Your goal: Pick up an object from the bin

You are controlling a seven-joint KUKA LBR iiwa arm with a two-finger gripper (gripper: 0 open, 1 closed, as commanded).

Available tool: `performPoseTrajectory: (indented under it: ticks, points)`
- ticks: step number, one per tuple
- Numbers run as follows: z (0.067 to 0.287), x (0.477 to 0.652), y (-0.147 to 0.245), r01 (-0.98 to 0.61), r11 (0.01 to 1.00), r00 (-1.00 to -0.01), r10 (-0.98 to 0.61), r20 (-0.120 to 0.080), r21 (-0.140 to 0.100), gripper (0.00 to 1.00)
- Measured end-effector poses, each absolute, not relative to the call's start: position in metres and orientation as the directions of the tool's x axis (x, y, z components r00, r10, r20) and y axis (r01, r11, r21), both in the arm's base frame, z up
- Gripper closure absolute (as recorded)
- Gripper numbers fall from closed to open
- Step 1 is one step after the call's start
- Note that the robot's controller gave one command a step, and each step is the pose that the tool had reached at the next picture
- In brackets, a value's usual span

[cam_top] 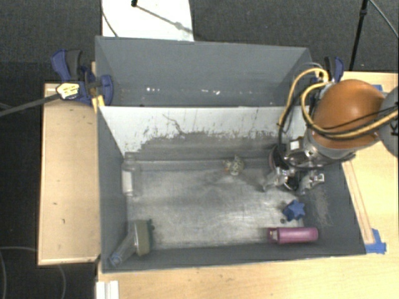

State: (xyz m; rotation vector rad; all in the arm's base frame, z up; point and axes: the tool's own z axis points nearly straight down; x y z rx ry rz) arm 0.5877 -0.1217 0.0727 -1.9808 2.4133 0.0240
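Observation:
My gripper hangs low over the right part of the bin floor, near the right wall. Just in front of it, a little apart, lies a small blue knobbly thing. Nearer the front wall a purple cylinder with a darker cap lies on its side. To the gripper's left, a small pale crumpled thing rests by the back of the floor. Nothing can be made out in the gripper's grasp.
The bin's bare bottom edge runs along the back of the floor. A white cylinder lies at the left wall. In the front left corner sit a green-grey block and a clear, bluish thing. The orange-domed arm covers the bin's right rim.

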Motion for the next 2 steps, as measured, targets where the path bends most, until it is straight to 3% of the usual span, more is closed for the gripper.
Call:
performPoseTrajectory:
  ticks: [1, 2]
  points:
    - [0.072, 0.585, -0.134, -0.980, 0.201, -0.201, -0.980, -0.004, -0.001, 1.00]
    - [0.073, 0.588, -0.122, -0.980, 0.199, -0.198, -0.980, -0.025, -0.001, 0.00]
